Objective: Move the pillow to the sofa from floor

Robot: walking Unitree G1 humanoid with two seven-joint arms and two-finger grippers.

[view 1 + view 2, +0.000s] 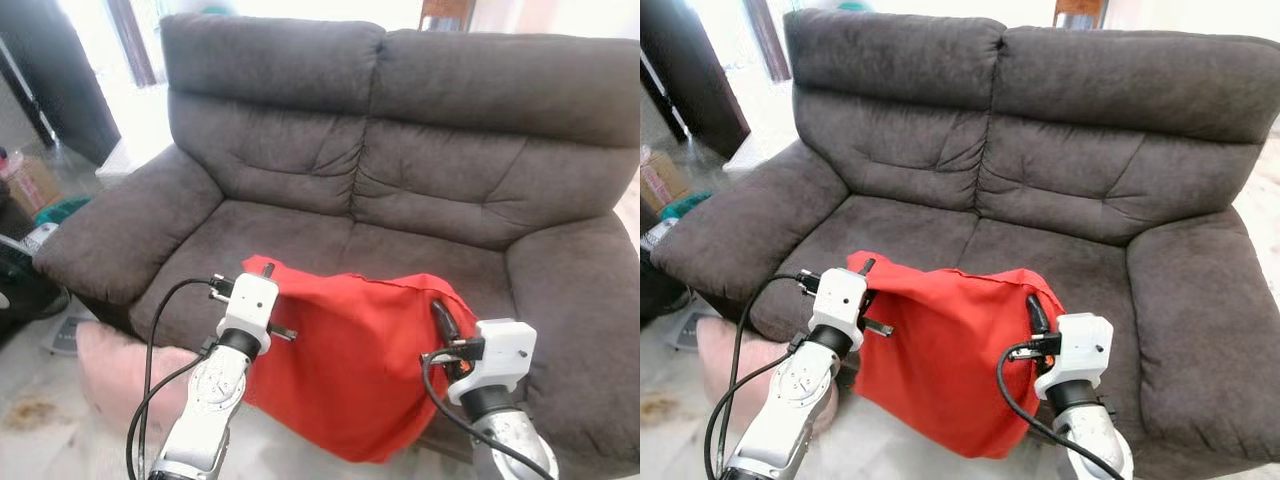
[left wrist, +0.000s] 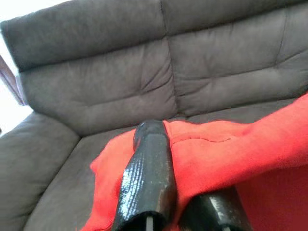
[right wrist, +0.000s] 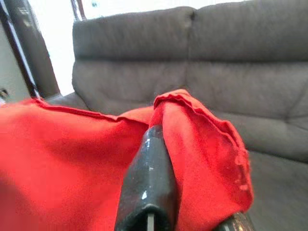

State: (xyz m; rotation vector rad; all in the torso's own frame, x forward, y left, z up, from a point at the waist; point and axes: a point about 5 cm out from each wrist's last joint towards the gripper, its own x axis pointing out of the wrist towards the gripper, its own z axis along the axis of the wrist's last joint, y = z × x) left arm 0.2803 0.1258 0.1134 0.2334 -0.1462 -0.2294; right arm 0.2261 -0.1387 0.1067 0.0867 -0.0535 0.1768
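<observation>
A red pillow (image 1: 350,360) hangs between my two grippers in front of the dark grey sofa (image 1: 420,170), its top edge above the seat's front edge. My left gripper (image 1: 262,272) is shut on the pillow's upper left corner (image 2: 192,154). My right gripper (image 1: 442,318) is shut on the upper right corner (image 3: 202,144). The pillow's lower part droops below the seat front.
A pink cushion (image 1: 115,370) lies on the floor at the sofa's left front. A cardboard box (image 1: 30,180) and green items stand at the far left. The sofa has wide armrests (image 1: 120,235) on both sides.
</observation>
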